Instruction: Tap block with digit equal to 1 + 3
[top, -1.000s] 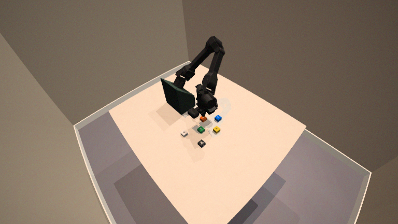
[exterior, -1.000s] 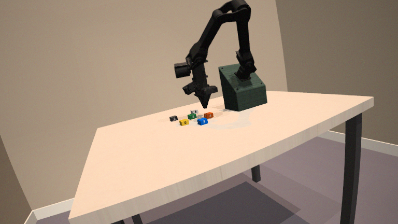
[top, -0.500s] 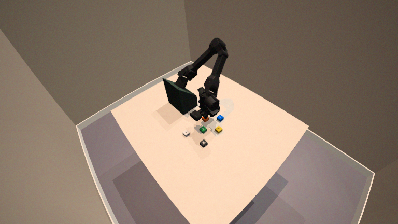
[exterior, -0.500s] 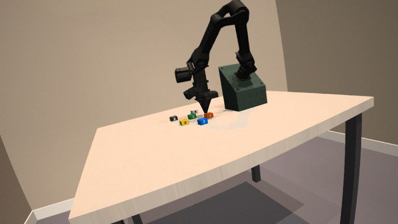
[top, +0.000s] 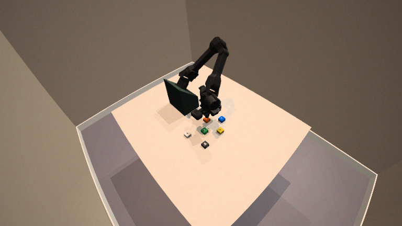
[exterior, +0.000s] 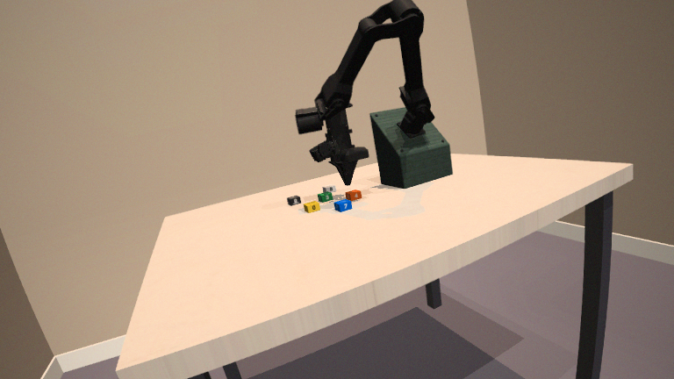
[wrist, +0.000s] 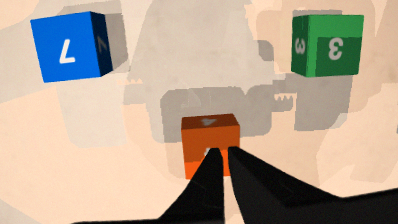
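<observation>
In the wrist view the two black fingers of the gripper [wrist: 223, 152] stand pressed nearly together, with only a thin slit between their tips and nothing clamped between them. Just beyond the tips sits the orange block [wrist: 210, 140], the one marked 4. The tips overlap its near face in this view, and from the side they hang above the block rather than around it.

Farther out in the wrist view, the blue block [wrist: 67, 47] printed with a 7 lies to the upper left, and the green block [wrist: 327, 46] printed with a 3 lies to the upper right. Both sit well apart from the orange block and from the fingers.

From the exterior view, the near row on the pale worktop [exterior: 329, 263] holds the yellow block [exterior: 311, 206] and the blue block, with the dark block [exterior: 293, 200] off to the left. Behind them come the green block, the orange block and a white block [exterior: 328, 189] whose digit is too small to read here. The gripper points straight down over this group, its closed tips near the orange block.

Farthest back, the black arm [exterior: 376, 52] arches up and over from its dark green base [exterior: 410, 150], which stands on the worktop.
</observation>
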Tool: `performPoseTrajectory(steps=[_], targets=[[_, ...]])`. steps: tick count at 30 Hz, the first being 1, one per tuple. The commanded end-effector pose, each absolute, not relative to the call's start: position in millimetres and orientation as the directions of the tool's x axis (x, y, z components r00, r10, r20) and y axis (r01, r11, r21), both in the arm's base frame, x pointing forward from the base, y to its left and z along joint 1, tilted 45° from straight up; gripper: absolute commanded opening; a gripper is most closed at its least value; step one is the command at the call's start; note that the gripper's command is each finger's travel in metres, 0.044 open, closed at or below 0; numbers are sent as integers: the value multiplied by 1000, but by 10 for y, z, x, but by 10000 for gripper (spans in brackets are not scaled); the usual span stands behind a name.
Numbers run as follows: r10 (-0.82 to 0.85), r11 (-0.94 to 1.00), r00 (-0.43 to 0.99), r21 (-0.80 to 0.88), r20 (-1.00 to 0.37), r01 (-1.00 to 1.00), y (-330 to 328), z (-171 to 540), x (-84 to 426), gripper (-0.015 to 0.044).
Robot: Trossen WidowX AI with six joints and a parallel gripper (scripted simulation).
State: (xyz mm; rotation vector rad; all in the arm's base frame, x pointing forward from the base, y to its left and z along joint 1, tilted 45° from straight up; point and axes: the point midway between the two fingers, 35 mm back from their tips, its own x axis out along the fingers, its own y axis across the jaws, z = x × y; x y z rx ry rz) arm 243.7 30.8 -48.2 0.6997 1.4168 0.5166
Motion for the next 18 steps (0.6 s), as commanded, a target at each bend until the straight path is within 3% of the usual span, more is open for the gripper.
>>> performPoseTrajectory(steps=[1, 7, 14, 18], targets=[[698, 705, 98, 705, -709, 77, 277, -414, 2443, 46], [691, 712, 99, 698, -716, 77, 608, 478, 2731, 204], [702, 702, 100, 709, -705, 75, 1034, 1464, 2579, 388], [703, 701, 100, 709, -705, 75, 1054, 1510, 2561, 400]])
